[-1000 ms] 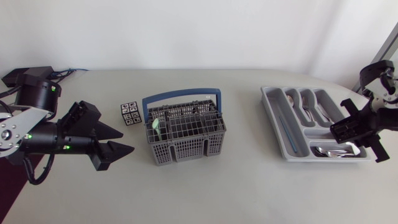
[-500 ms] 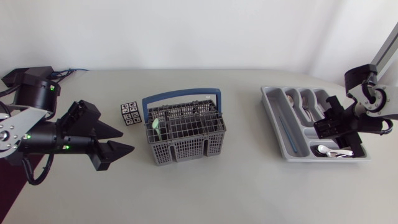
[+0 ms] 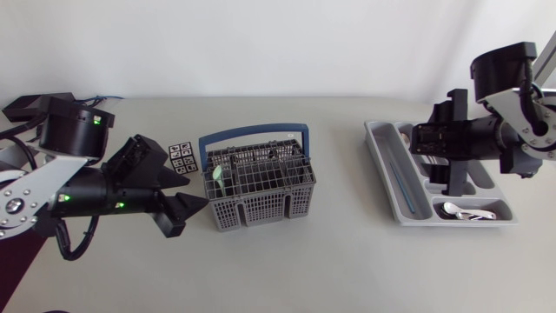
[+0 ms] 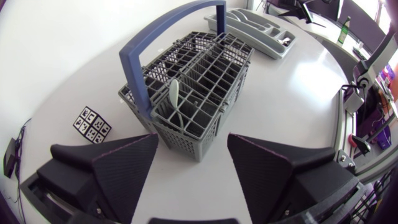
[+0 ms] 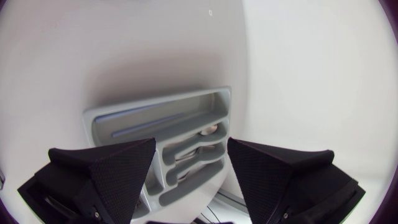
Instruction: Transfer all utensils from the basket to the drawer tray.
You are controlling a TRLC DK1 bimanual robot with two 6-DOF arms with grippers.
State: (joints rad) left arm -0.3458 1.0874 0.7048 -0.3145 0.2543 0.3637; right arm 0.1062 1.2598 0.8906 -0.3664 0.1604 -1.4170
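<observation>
We list, nearest first: our left gripper, matte black wedge fingers spread wide with nothing held between them, lying just beside one short end of the grey plastic grid basket with its blue arched handle. A pale utensil stands upright in the basket compartment closest to that gripper; darker items deeper in the grid are too small for us to name. A small black-and-white patterned cube sits near the basket's far corner. Well apart lies the grey plastic compartmented drawer tray, holding silver spoons. Over it hangs our right gripper, fingers apart, holding nothing.
</observation>
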